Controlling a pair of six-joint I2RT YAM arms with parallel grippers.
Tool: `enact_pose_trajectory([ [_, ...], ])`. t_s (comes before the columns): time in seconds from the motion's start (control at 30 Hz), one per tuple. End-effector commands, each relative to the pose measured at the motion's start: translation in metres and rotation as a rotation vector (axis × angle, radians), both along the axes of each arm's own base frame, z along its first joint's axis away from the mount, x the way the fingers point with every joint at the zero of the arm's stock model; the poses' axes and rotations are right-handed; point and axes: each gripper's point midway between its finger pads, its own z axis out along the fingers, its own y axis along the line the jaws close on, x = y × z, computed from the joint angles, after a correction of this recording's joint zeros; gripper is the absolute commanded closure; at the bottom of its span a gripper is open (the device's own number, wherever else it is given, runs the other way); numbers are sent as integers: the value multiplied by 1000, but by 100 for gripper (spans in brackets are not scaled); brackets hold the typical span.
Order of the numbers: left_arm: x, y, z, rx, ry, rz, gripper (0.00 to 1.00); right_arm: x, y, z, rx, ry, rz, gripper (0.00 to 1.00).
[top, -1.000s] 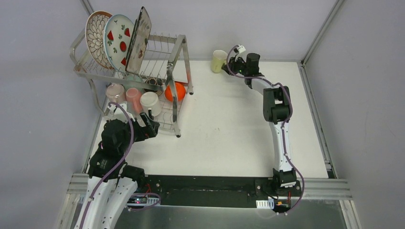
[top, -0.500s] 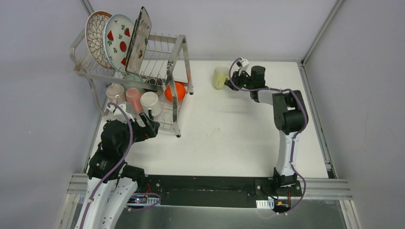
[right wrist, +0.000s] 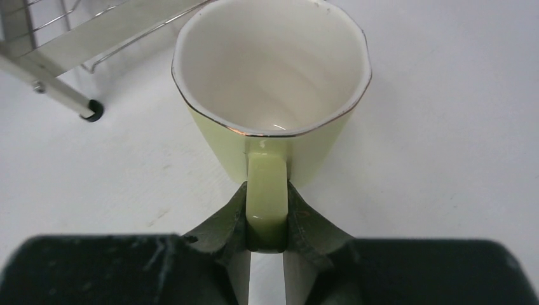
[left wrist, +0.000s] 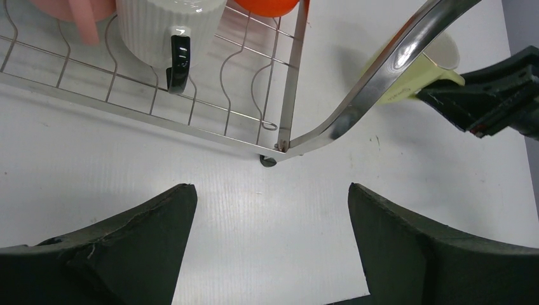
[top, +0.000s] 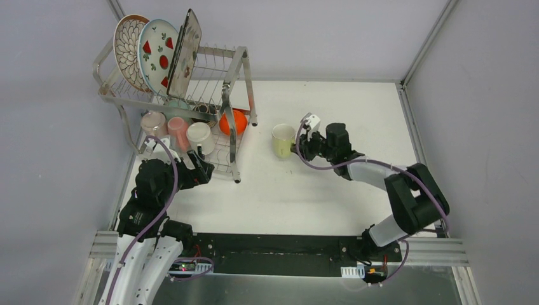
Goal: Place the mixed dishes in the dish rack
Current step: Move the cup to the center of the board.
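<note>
Now my right pincer (right wrist: 267, 219) is clamped on the handle of the yellow mug (right wrist: 270, 82), one finger on either side. The mug is upright, its empty mouth facing the wrist camera. I cannot tell whether its base touches the table (top: 318, 190) or hangs just above it. From overhead the mug sits mid-table, near the right end of the dish rack (top: 231, 146) but apart from it.

The rack still has free room. Three plates stand in the upper tier. On the lower tier the white mug (top: 199, 136) sits beside two pinkish mugs, with the orange bowl (top: 234, 121) further right.

My left pincer (left wrist: 270, 197) waits at the rack's near corner, jaws spread wide and holding nothing.

I judge this to be the carrying step for the last loose dish. The next move calls for setting the mug down on the table, clear of the rack. The handle grip must not let the mug swing.
</note>
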Motion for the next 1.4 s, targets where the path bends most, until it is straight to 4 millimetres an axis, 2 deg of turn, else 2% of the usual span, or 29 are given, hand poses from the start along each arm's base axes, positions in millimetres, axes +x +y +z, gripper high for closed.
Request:
enact_pose_trajectory([
  [0.0,1,-3,9,-22,-32,-13,8,-17,9,62,104,-166,-21,94],
  [0.2,0,-3,12,-21,-45,-19,8,-63,12,56,98,-153,-9,95],
  [0.4,0,-3,11,-22,-41,-13,8,-96,5,28,57,-121,-28,95],
  [0.5,1,-2,10,-17,-41,-13,9,-113,3,21,45,-82,-35,87],
  [0.57,1,-2,11,-13,-43,-16,9,-122,-1,19,35,-39,-60,77],
  [0.67,0,-1,11,-10,-46,-12,9,-133,-11,13,15,24,-88,70],
  [0.77,0,-1,10,-11,-46,-7,9,-141,-20,15,6,70,-120,60],
  [0.87,0,-1,10,-11,-46,-7,9,-146,-25,28,17,96,-145,51],
  [1.17,-1,-2,11,-12,-53,-16,9,-145,-29,79,35,95,-174,33],
  [1.37,-1,-3,12,-10,-53,-26,9,-128,-30,80,-142,91,-168,30],
])
